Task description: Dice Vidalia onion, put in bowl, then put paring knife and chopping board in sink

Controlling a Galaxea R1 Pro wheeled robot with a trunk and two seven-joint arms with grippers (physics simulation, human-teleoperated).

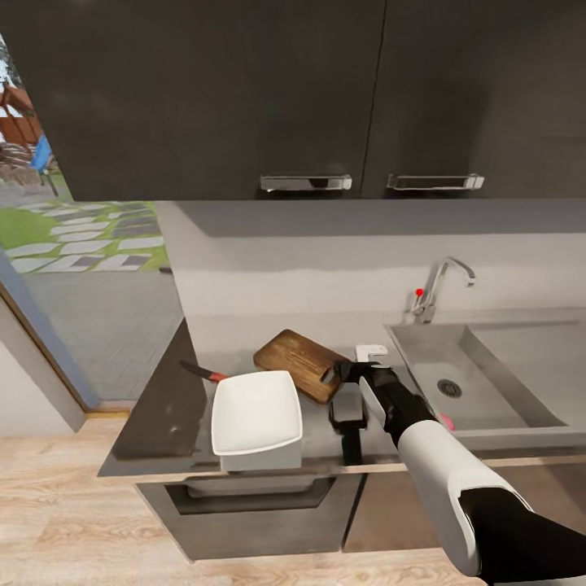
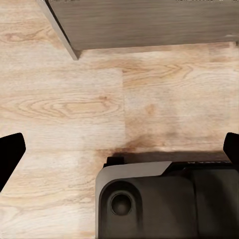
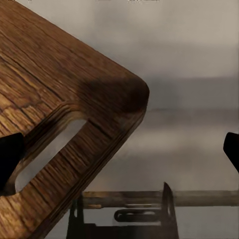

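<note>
Chopping board [image 3: 59, 99] slot-handle corner over grey countertop [image 3: 199, 144], spread right claw [image 3: 119, 149] fingertips at edges

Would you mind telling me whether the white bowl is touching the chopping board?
Cannot tell. In the head view the bowl's back corner meets the chopping board's near edge, with neither contact nor gap shown plainly.

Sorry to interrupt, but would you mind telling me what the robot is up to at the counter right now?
The robot stands at the grey countertop and reaches its right gripper to the handle-slot end of the chopping board, fingers spread wide. The board lies flat between the white bowl and the sink. The paring knife lies behind the bowl. The sink basin holds a small pink item, partly hidden by the right arm. The left gripper hangs open over the wood floor.
</note>
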